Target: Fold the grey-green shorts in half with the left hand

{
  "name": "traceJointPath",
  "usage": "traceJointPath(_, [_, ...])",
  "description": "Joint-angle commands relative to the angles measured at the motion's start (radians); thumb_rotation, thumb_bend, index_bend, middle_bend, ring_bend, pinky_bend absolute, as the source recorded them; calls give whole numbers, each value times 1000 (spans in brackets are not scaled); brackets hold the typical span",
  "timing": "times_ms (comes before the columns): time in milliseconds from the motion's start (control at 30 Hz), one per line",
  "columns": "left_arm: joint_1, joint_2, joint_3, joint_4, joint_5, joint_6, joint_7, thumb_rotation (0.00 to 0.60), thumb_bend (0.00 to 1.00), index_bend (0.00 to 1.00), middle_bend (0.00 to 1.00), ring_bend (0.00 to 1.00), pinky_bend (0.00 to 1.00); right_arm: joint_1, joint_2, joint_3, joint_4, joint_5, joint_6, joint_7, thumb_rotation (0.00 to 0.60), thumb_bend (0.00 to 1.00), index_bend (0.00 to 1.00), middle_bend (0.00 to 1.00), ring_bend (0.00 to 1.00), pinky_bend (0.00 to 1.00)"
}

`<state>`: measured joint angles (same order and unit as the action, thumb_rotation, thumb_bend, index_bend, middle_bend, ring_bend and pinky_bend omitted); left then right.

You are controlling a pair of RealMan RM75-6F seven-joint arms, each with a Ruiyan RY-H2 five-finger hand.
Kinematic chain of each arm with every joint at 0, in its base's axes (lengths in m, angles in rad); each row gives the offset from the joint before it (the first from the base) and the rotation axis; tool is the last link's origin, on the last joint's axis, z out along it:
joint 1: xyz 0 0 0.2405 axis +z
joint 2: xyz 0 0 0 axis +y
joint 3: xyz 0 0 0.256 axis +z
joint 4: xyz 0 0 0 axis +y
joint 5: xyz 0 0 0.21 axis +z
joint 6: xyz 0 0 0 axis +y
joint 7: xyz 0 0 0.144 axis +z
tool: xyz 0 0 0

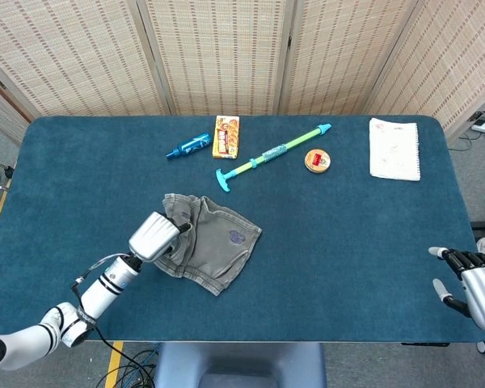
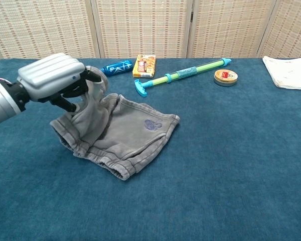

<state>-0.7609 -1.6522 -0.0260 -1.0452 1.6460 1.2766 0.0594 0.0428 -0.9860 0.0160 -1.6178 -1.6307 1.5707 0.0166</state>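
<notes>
The grey-green shorts (image 1: 218,238) (image 2: 133,130) lie on the blue table left of centre, their right half flat with a small purple print on top. My left hand (image 1: 155,237) (image 2: 52,76) grips the shorts' left end and holds it lifted off the table, so the cloth hangs bunched under the fingers. My right hand (image 1: 474,283) is held above the table's right front corner, fingers spread, holding nothing; the chest view does not show it.
Along the back lie a blue tube (image 1: 187,146), an orange packet (image 1: 226,136), a green and teal stick toy (image 1: 271,155) and a round tin (image 1: 318,161). A white notebook (image 1: 394,149) sits at the back right.
</notes>
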Motion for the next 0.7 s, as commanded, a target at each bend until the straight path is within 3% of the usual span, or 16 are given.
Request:
traceJointPath(33, [-28,34,-29,-135,10,-12,122,600,554,600,958,858,831,-3,3,0,-3,1,2,-2,600,343,269,395,431,399])
traceJointPath(200, [-58,10,-41,-175,33,-41,217,600,553,594,958,857,831,-9,7,-1,-6,0,9,-4,600,343,269,395,431,399])
traceJointPath(700, [-88,-113,-19,-115,58,-109,341,600,547,578,953,847,831,-27,17,-3,-13,8,19,-9,600,343,269,398,439,399])
